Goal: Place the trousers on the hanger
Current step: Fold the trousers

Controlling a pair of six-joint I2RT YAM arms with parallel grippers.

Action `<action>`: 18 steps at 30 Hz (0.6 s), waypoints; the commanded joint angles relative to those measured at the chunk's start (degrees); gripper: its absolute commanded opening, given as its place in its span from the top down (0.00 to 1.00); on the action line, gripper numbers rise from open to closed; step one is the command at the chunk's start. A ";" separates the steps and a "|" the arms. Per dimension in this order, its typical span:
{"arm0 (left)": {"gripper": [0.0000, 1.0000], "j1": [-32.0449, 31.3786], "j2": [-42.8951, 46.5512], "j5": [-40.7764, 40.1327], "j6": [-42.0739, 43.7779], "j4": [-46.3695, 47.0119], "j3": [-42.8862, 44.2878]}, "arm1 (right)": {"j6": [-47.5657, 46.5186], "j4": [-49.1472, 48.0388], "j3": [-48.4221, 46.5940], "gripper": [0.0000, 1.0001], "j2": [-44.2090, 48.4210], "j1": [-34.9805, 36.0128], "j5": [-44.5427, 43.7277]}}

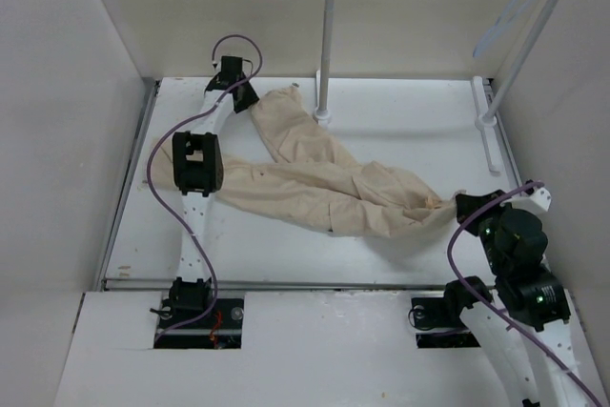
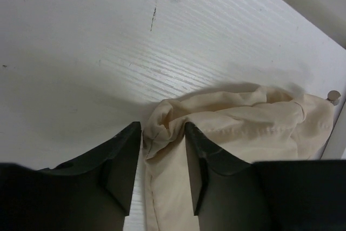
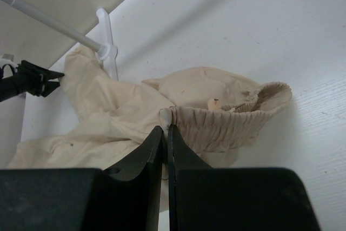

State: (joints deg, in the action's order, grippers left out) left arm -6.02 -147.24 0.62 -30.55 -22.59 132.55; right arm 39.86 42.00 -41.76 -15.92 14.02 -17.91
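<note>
The hanger (image 1: 513,5) hangs high and far to the right of the upright rack pole (image 1: 329,26). It is faint against the wall and cut off by the top edge of the overhead view, so its hook cannot be made out. The trousers (image 1: 324,188) lie wrinkled on the worktop (image 1: 400,131), fanning out in front of that pole. One leg runs up to just left of the pole's foot. The other reaches further left of the pole, where a link of the left arm crosses it short of its end. The gathered waistband lies to the pole's right and nearer the arm bases. The left end effector (image 1: 244,94) sits just left of the pole at the leg's tip. In its wrist view its fingers (image 2: 121,160) are spread, straddling a bunched fold of cloth (image 2: 243,128) and hiding what lies below. The right end effector (image 1: 464,205) is pressed together, pinching the waistband's edge (image 3: 216,123). Its dark body blocks the cloth beneath, and a small tan scrap inside the waist is too small to identify. Walls close the worktop behind the pole and on both sides. A second, slanted pole (image 1: 534,35) stands at the right edge. Bare worktop lies between the two pole feet, and a strip runs in front of the trousers toward the arm bases.
</note>
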 commanded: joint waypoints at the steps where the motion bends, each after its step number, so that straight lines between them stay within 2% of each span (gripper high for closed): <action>1: 0.67 -0.09 -0.15 -0.36 -0.13 -1.14 3.06 | 0.84 -3.41 0.54 0.95 0.28 0.61 0.25; 4: 0.77 -0.09 -0.94 0.43 -0.39 -1.14 2.98 | 0.84 -3.41 0.27 0.95 0.10 0.70 0.16; 8: 0.94 1.14 1.24 -1.15 -3.01 -0.36 0.79 | 0.75 -4.38 0.10 0.95 -0.69 0.70 0.42; 12: 0.98 7.19 10.88 -1.50 -8.91 3.16 -6.05 | 1.63 -7.54 0.27 0.95 -3.41 2.45 2.26; 18: 0.98 18.44 25.93 -8.53 -10.67 3.08 -13.10 | 1.19 -15.18 -2.53 0.96 -9.64 7.28 1.57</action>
State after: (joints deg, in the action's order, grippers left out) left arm 5.52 -135.24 -1.41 -38.61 -22.55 120.22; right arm 40.80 35.31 -41.34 -23.24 19.31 -16.84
